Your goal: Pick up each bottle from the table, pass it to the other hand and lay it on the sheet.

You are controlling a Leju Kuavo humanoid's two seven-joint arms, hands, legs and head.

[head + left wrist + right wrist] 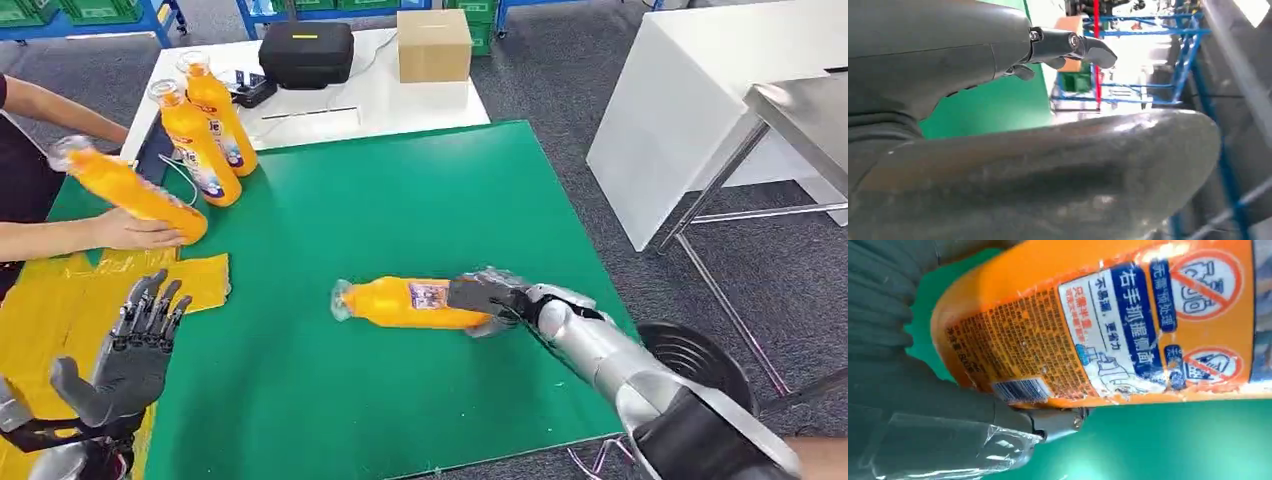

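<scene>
An orange bottle (405,302) lies sideways low over the green mat (400,190), cap pointing left. My right hand (490,297) grips its base end; in the right wrist view the label of the bottle (1098,325) sits against my thumb (948,440). My left hand (135,350) is open, fingers spread, above the yellow sheet (50,300); it is seen close up in the left wrist view (973,165). Two more orange bottles (198,150) (225,115) stand upright at the mat's far left. A person's hand (135,232) holds another bottle (125,188) tilted near the sheet.
A black case (306,52) and a cardboard box (433,44) sit on the white table (420,100) behind the mat. A white bench (700,90) and a metal table (800,120) stand to the right. A black round bin (695,355) is by my right arm.
</scene>
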